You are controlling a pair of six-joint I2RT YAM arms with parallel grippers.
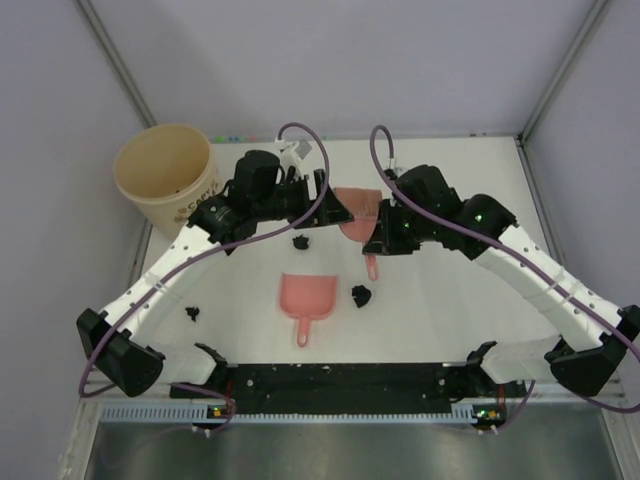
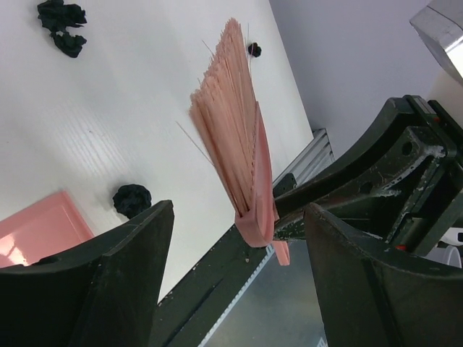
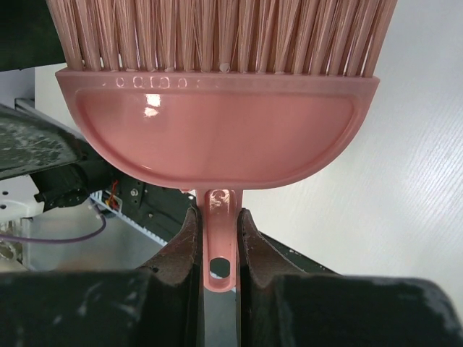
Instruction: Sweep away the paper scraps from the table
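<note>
Right claw (image 3: 218, 238) clamps brush (image 3: 217, 130); paper scraps (image 1: 361, 294) lie near it.

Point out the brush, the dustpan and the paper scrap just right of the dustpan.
brush (image 3: 217, 137): right wrist view, glossy back of its head.
dustpan (image 1: 308, 295): top external view, middle of its tray.
paper scrap (image 1: 361, 294): top external view, centre of the wad.

Plain grey-lilac walls (image 1: 350, 60) meet at metal corner posts (image 1: 118, 62).
</note>
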